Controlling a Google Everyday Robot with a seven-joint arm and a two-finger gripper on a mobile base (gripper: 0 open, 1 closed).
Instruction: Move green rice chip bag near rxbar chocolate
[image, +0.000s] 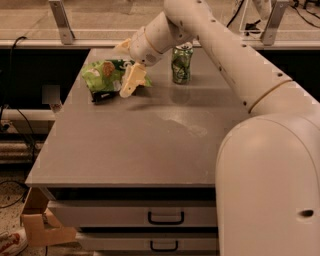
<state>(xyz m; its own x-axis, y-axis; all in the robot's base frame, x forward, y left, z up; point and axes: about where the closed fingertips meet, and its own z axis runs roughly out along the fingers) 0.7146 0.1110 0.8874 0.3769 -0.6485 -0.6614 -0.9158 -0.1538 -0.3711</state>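
The hand (130, 81) sits at the green rice chip bag's (101, 76) right edge, far left on the surface (150, 150); its grip is open.

From my station the feed looked warm and yellowish, lit from overhead. The table (125, 150) took an even, moderate light, with a pale sheen patch near its middle and a dim reflection just in front of the soda can (181, 62). The gripper (129, 82), at the table's far left over the green rice chip bag (102, 75), threw a soft shadow onto the tabletop beside the bag. The bag's foil caught bright spots. The arm (225, 55) glowed cream, close to washing out along its upper side. Under the table's left edge everything stayed visible in dim light.
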